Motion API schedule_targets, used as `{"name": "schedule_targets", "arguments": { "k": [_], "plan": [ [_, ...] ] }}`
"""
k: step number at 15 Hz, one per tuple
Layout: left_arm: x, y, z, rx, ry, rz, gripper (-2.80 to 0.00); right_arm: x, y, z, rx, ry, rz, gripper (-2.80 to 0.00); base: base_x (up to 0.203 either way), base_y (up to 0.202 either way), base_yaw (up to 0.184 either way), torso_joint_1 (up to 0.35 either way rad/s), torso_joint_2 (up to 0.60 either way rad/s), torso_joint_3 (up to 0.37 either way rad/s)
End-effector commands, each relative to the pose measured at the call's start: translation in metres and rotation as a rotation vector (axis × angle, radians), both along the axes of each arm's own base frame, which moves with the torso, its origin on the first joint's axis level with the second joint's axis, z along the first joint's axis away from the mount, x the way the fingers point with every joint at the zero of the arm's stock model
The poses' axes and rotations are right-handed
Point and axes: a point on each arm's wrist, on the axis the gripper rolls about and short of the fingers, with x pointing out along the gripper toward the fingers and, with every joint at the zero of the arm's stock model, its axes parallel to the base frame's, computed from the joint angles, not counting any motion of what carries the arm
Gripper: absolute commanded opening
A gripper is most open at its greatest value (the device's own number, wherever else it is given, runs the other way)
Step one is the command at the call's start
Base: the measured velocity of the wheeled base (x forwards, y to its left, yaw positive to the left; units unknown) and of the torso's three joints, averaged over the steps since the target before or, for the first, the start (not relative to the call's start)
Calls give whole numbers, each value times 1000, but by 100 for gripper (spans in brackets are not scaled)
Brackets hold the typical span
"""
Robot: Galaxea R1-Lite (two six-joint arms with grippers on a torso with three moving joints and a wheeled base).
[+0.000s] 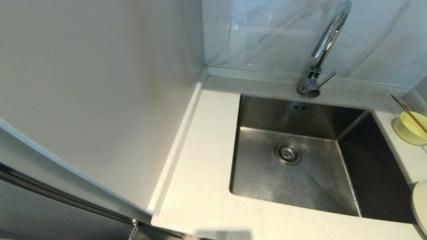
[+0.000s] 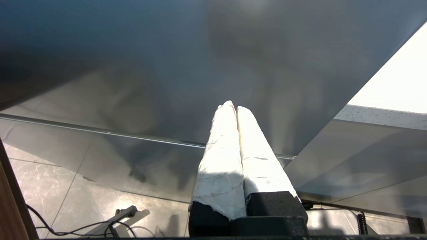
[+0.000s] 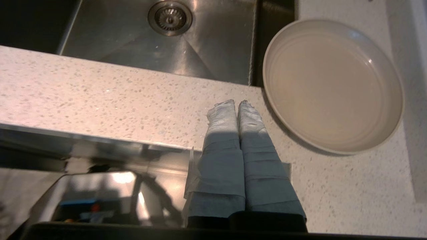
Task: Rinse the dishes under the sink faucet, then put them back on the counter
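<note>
The pale yellow bowl [image 1: 411, 128] stands on the counter [image 1: 203, 160] right of the sink [image 1: 300, 156], with the brown chopsticks [image 1: 408, 113] lying across it. The off-white plate [image 1: 421, 206] shows at the right edge of the head view, and whole in the right wrist view [image 3: 333, 85], upright and empty. The chrome faucet [image 1: 322, 50] rises behind the basin. My right gripper [image 3: 236, 102] is shut and empty above the counter's front edge, just short of the plate. My left gripper [image 2: 232, 106] is shut, low beside a grey cabinet panel. Neither arm shows in the head view.
A tall pale cabinet side [image 1: 93, 93] closes off the counter on the left. The grey-veined marble wall panel [image 1: 273, 30] stands behind the faucet. The round strainer drain [image 1: 288, 153] sits in the basin floor. Cables [image 2: 76, 228] lie on the tiled floor below the left arm.
</note>
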Motion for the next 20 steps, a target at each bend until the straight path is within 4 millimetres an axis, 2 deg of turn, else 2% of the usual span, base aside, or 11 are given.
{"name": "schedule_targets", "arguments": {
  "k": [1, 5, 9, 11, 20],
  "plan": [
    [0, 0, 0, 0, 0, 0, -280, -3, 0, -22, -40, -81, 1, -280, 0, 0, 0, 0, 0, 0],
    [0, 0, 0, 0, 0, 0, -280, 9, 0, -46, -52, -64, 35, -280, 0, 0, 0, 0, 0, 0],
    [0, 0, 0, 0, 0, 0, -280, 19, 3, -53, -73, -177, 137, -280, 0, 0, 0, 0, 0, 0],
    [0, 0, 0, 0, 0, 0, -280, 21, 3, -59, -63, -159, 162, -280, 0, 0, 0, 0, 0, 0],
    [0, 0, 0, 0, 0, 0, -280, 21, 3, -59, 4, -167, 145, -280, 0, 0, 0, 0, 0, 0]
  ]
}}
